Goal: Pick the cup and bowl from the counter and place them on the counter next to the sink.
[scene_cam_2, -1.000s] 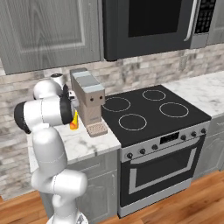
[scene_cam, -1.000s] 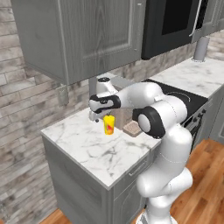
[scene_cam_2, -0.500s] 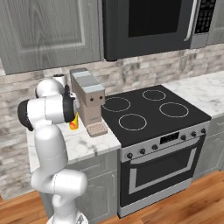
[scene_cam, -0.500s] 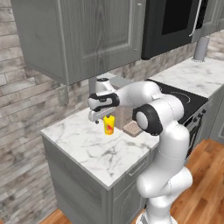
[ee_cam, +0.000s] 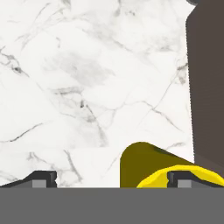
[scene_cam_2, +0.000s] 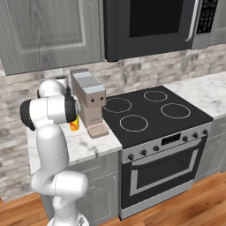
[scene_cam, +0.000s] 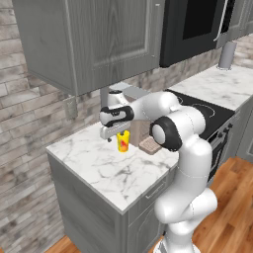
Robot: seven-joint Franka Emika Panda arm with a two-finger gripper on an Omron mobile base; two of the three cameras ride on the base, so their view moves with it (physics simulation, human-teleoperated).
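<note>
Gripper over the counter, jaws spread wide: left fingertip stands on bare marble, right fingertip sits in front of the cup's rim, nothing held. Cup lies low and right of centre in the hand view, so the jaws look offset to one side of it, not straddling it. Just beyond the cup on the right, the dark side of the coffee machine. Left base view: gripper sits at the cup's top, cup upright on the counter, close beside the coffee machine and its drip tray. Right base view: cup partly hidden behind the arm, next to the coffee machine. Judgement: the step is the grasp approach on the cup. To do it well, shift sideways until the cup is centred between the fingers, keep the far finger clear of the machine, descend over the rim, then close. Risk: closing while off-centre would tip the cup. Bowl and sink not located.
</note>
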